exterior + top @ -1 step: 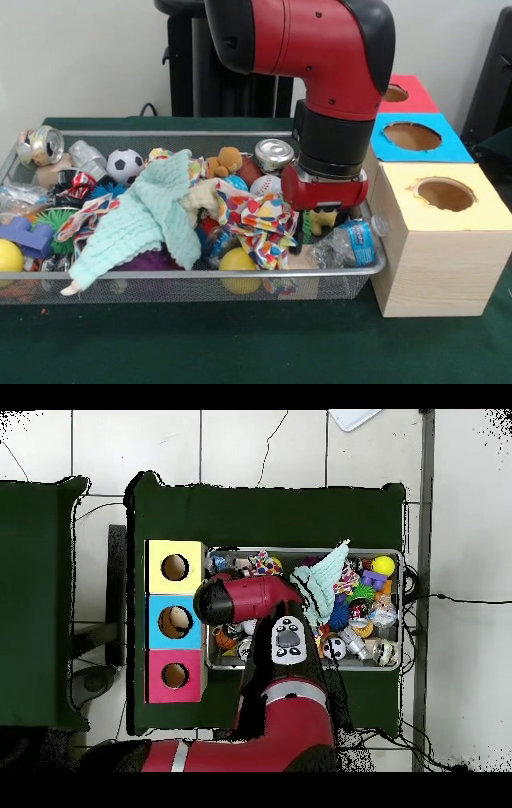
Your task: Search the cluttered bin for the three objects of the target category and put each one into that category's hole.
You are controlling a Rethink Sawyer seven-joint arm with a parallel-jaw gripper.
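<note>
We see end effector point(324, 210) down inside wire bin point(200, 276), at end beside yellow box point(448, 240); finger state hidden, cannot tell. Mint cloth point(148, 220) mid-bin.

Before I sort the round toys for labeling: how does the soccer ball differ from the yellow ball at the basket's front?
The soccer ball is white with black patches; the yellow ball is plain yellow. The soccer ball sits near the back of the wire basket with most of it exposed; the yellow ball lies against the front wall, partly covered by the patterned cloth. Both are round and appear similar in size.
</note>
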